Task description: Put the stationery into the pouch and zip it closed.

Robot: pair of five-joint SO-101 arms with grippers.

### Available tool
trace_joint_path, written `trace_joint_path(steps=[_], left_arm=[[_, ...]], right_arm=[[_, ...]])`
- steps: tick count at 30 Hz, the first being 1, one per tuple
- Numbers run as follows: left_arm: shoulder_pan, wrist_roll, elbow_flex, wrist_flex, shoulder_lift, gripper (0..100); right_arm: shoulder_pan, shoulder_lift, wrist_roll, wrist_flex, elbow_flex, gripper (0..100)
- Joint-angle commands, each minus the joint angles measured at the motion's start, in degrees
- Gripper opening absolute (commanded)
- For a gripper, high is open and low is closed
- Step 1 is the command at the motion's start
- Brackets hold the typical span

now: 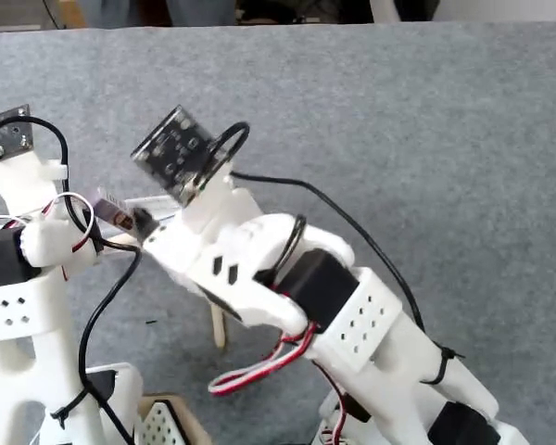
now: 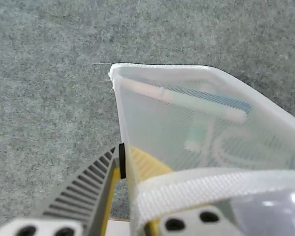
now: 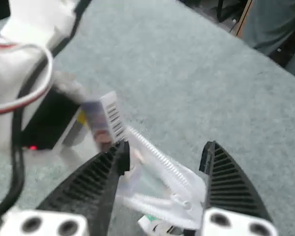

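Note:
A translucent mesh pouch (image 2: 187, 132) hangs from my left gripper (image 2: 122, 160), which is shut on its side edge. Inside it lie a pale pen (image 2: 182, 98) and other stationery, dim through the mesh. In the right wrist view the pouch (image 3: 160, 189) sits just under my right gripper (image 3: 164, 160), whose fingers (image 3: 108, 169) stand open on either side of the white zipper band (image 3: 147, 147). In the high view a thin white strip of the pouch (image 1: 159, 202) shows between the two arms, with my right gripper (image 1: 148, 227) mostly hidden beneath its wrist.
Grey carpet-like cloth (image 1: 426, 130) covers the table, with free room to the right and far side. A tan wooden stick (image 1: 219, 324) lies under the right arm. Cables (image 1: 93, 306) loop between the arms' bases.

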Motion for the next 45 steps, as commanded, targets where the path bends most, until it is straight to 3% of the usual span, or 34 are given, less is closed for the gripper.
trace_joint_path(steps=[1,6,14,29,33,45], left_arm=[[0.4,-0.3,-0.3,-0.7,-0.4,3],[0.4,0.7,-0.4,-0.8,-0.4,3],[0.5,0.7,-0.4,-0.6,-0.4,3],[0.4,0.7,-0.4,-0.7,-0.4,3],[0.5,0.8,-0.4,-0.5,-0.4,3],[-1.1,0.6,-0.2,-0.4,-0.4,3]], right_arm=[[-3.8,-2.9,-0.6,2.7,-0.3,25.0],[-6.1,-6.4,0.0,4.5,0.7,25.0],[-6.0,-6.4,6.9,-3.8,8.8,25.0],[-6.0,-6.4,10.9,-0.3,1.4,25.0],[-4.1,-4.8,18.2,-3.3,4.8,25.0],[-0.4,-3.6,21.1,-7.6,5.8,25.0]])
